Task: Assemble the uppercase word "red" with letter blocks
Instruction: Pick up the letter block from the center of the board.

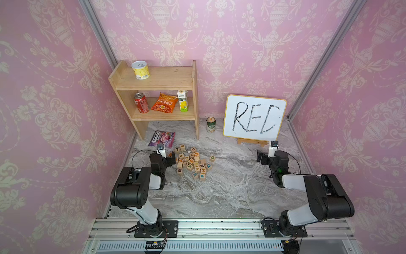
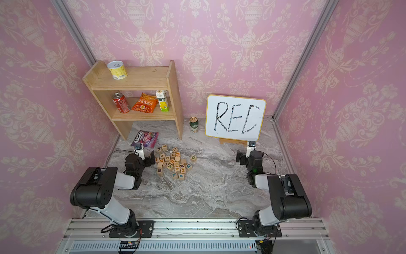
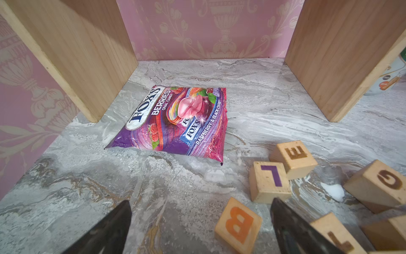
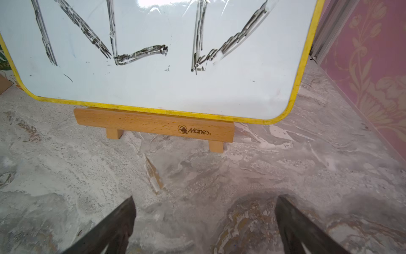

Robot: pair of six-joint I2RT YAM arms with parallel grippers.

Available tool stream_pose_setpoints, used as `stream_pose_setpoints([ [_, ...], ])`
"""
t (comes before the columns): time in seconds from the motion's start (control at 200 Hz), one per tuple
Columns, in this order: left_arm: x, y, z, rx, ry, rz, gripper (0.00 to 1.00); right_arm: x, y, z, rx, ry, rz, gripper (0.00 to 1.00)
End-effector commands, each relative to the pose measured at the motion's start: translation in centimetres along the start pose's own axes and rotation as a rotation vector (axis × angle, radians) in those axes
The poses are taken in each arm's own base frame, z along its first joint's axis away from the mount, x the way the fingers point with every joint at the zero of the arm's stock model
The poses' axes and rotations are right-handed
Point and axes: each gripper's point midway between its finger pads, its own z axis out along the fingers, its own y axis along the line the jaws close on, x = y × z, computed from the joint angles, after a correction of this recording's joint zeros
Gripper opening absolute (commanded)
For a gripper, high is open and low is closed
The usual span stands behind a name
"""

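Left end effector [image 3: 201, 204], jaws wide, just beside letter blocks [image 1: 193, 161] pile.

Pink walls [image 1: 219, 33], grey marble flr [image 1: 219, 193], wd shelf [image 1: 171, 77]

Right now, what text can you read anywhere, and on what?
"RED": whiteboard
"FOX'S BERRIES OVAL CANDY", "RASPBERRY & BLACK": candy bag
"Manes": easel stand
"E", "L", "G", "B": letter blocks
Labels on shelf packages and the small bottle: too small to read.

left arm [image 1: 153, 180], right arm [image 1: 292, 182]: black joints, white links | black cables [image 1: 140, 150] | green light [image 1: 280, 170]
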Motion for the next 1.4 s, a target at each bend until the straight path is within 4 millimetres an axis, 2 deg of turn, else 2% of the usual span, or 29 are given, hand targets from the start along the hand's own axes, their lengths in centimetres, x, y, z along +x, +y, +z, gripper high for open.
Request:
stream_pose_setpoints([
  [0.0,-0.2,-0.5,-0.3,0.04,-0.018,-0.001,0.99,-0.3,-0.2,-0.1,0.012,-0.019,-0.008,1.0],
  [0.405,-0.3,-0.7,-0.3,0.05,-0.016,0.0,0.99,-0.3,-0.2,-0.1,0.012,-0.018,-0.007,1.0],
  [0.856,-0.1,0.4,0.2,-0.011,0.011,-0.014,0.99,-0.4,-0.1,0.0,0.0,-0.018,-0.002,1.0],
  [1.011,-0.3,0.1,0.0,-0.017,0.003,0.005,0.99,-1.0,0.3,0.1,-0.013,0.02,-0.019,1.0],
  [1.161,-1.2,0.4,-0.6,-0.048,-0.023,0.006,0.99,-1.6,0.3,0.2,0.008,0.192,-0.037,1.0],
  [1.396,-2.7,0.1,-2.0,-0.069,-0.035,0.042,0.99,-1.9,1.2,-1.2,-0.007,0.267,-0.011,1.0],
])
